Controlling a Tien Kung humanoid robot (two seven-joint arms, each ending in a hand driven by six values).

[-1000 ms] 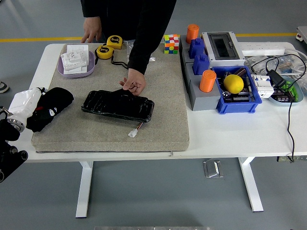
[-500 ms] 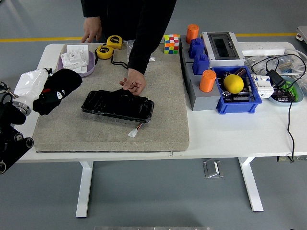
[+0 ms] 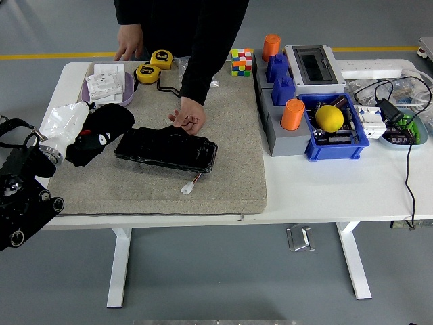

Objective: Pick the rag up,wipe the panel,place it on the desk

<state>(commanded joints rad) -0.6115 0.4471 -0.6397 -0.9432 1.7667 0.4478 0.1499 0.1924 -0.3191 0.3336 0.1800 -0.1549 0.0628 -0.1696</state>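
Note:
A glossy black panel point(image 3: 169, 150) lies on the grey mat point(image 3: 223, 183) in the middle of the table. A black rag point(image 3: 105, 128) hangs bunched in my left hand point(image 3: 76, 132), whose white fingers are curled on it. The rag's right side reaches the panel's left end. A person at the far side presses one hand point(image 3: 189, 120) on the panel's far edge. The person's other hand point(image 3: 128, 49) rests on the table's far rim. My right arm does not show.
A purple tray point(image 3: 125, 100) with papers and two yellow tape measures point(image 3: 147, 72) sit behind the rag. A white connector point(image 3: 188, 187) lies in front of the panel. To the right stand a colour cube point(image 3: 241, 61), a blue bin point(image 3: 338, 145), a yellow ball point(image 3: 329, 118) and cables point(image 3: 408, 156).
My left arm has carried the rag rightward and farther in, from the mat's left edge to the panel's left end. The person's hands and the panel have stayed put.

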